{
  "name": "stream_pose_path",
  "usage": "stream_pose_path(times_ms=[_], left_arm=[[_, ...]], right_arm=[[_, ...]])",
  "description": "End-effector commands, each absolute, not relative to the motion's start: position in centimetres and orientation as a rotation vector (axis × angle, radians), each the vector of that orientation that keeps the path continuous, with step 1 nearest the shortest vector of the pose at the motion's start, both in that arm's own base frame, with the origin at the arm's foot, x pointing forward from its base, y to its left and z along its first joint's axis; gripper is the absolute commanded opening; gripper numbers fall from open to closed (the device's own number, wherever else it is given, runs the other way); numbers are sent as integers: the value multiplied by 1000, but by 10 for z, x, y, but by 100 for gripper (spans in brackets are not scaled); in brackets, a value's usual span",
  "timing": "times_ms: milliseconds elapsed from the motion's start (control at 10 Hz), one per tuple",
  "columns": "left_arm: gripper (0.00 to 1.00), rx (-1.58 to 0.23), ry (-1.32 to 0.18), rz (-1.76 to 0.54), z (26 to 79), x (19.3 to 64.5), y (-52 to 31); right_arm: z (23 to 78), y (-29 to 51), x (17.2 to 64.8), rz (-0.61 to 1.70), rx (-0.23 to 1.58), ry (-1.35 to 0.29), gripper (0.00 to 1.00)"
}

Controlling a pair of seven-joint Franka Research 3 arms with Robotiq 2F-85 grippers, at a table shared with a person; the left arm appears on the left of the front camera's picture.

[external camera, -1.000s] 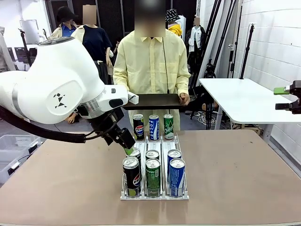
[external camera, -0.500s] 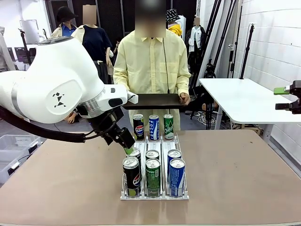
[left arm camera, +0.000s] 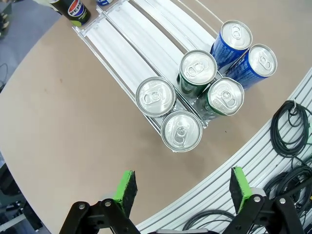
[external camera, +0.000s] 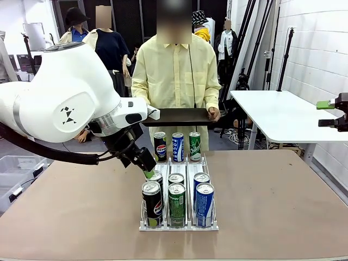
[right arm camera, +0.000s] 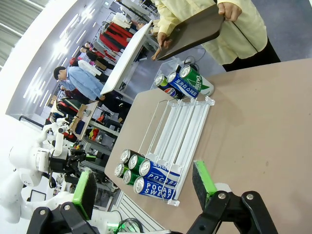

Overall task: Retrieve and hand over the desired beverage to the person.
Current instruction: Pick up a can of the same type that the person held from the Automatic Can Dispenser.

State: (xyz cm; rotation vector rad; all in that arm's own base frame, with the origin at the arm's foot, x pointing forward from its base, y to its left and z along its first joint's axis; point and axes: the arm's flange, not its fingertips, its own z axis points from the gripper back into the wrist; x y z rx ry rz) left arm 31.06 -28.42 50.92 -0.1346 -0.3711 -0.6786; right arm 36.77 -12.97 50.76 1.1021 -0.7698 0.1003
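Six near cans (external camera: 176, 197) stood in the rack (external camera: 163, 227) on the tabletop (external camera: 283, 201), with three far cans (external camera: 178, 147) at its other end. My left end effector (external camera: 148, 173) hung wide open by the near cans' left side, gripping nothing. The right end effector (right arm camera: 144, 187) was wide and empty too. Opposite, the person (external camera: 174, 76) held a dark tray (external camera: 179, 117).

Wide brown table (external camera: 283, 206) spans the lower frame. Dead centre on it sits a clear plastic three-lane can rack (external camera: 179, 227), running lengthwise toward the far edge. Just above its far end stand three upright drink cans (external camera: 178, 147) in a row: black, blue, green.
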Motion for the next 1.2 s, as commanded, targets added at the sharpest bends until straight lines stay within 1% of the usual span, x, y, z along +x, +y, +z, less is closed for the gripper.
stream_pose_path(times_ms=[0, 100, 200, 500, 1100], left_arm=[[100, -127, -375, -682, 509, 310, -283], [100, -135, -371, -679, 509, 311, -284], [100, -88, -371, -651, 505, 310, -289], [100, -33, -353, -626, 487, 306, -306], [100, -13, -319, -587, 459, 330, -322]], right_arm=[[508, -129, 369, 101, 1118, -774, 100], [508, -129, 369, 101, 1118, -774, 100], [508, -129, 369, 101, 1118, -774, 100], [508, -129, 369, 101, 1118, -774, 100], [508, -129, 369, 101, 1118, -774, 100]])
